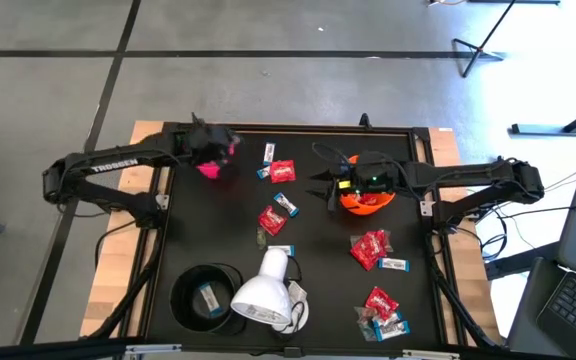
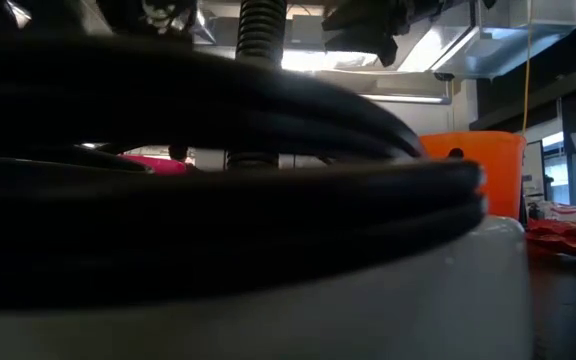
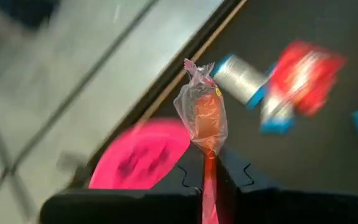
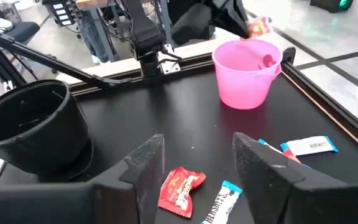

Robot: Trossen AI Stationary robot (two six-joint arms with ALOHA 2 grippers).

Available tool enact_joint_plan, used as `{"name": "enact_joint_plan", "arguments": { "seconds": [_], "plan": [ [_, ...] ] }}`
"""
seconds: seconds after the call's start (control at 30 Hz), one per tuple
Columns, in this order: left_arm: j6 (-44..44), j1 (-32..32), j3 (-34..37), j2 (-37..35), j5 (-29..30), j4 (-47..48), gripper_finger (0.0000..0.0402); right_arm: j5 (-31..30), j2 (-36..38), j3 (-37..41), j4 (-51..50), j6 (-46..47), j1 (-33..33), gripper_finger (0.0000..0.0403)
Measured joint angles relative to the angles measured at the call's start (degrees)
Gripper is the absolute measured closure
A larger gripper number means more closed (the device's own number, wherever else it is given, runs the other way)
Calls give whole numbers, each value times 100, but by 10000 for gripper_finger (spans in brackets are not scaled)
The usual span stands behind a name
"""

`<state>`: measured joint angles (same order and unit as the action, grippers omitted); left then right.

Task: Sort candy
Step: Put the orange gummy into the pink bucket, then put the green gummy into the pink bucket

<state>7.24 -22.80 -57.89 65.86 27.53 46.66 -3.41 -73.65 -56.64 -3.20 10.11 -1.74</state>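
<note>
Left tool (image 3: 209,177) pinches candy (image 3: 202,115) above pink cup (image 3: 143,155).

Worktop (image 1: 318,290): black, framed, on a wooden base. Standing or lying on it:
- pink cup (image 1: 209,167), far left corner;
- orange cup (image 1: 365,203), right of centre;
- black cup (image 1: 206,297), near left, one blue-and-white sweet inside;
- white lamp head (image 1: 264,293), just beside the black cup;
- red packets (image 1: 370,249) and white-and-blue bars (image 1: 286,205), scattered: a cluster between the pink and orange cups, a few at centre, more toward the near right corner.
</note>
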Motion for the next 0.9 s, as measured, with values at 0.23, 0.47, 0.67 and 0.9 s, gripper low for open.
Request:
{"name": "enact_joint_plan", "arguments": {
  "seconds": [0.23,0.47,0.67,0.9],
  "plan": [
    [461,-927,2,63,-437,900,381,58,-62,5,-31,7,0,231],
    [378,-1356,7,176,-611,987,292,108,-209,9,-192,40,0,233],
    [87,-1287,7,167,-1117,750,247,-121,-157,15,-483,-136,96,233],
    [-570,29,7,209,-1975,101,248,-1420,-50,13,-1122,-451,737,233]
  ]
}}
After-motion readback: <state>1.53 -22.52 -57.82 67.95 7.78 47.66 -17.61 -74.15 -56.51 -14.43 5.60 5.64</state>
